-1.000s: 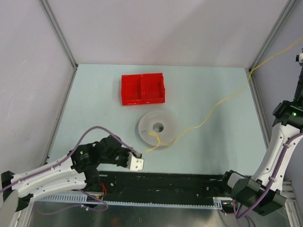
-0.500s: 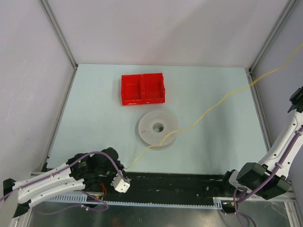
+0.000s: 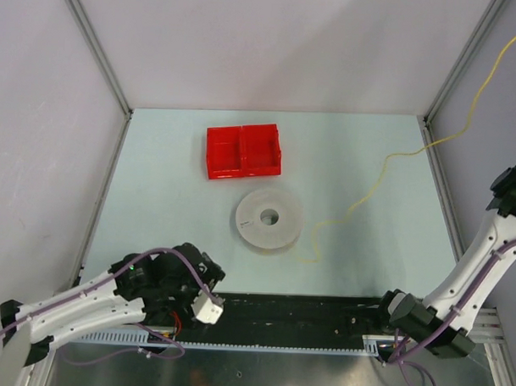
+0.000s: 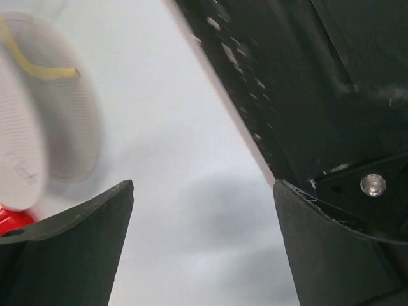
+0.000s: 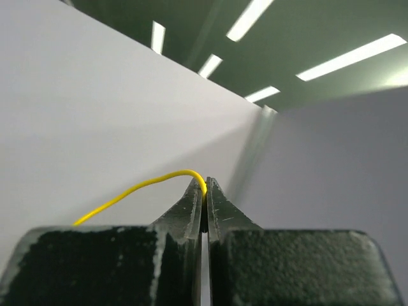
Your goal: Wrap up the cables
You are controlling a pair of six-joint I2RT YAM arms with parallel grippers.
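The cable is a thin yellow wire that comes down from the upper right corner, crosses the table and ends loose just right of the white spool. My left gripper sits at the table's front edge, open and empty, clear of the wire. In the left wrist view the gripper has only table between its fingers, and the spool with a short bit of cable lies ahead on the left. My right gripper is raised high by the right wall, shut on the cable.
A red two-compartment tray stands behind the spool. A black rail runs along the front edge, close to the left gripper. The right arm rises along the right wall and frame post.
My left gripper has opened and let go of the cable's end. The freed end sprang back right and now lies beside the spool. The right arm shifted slightly.
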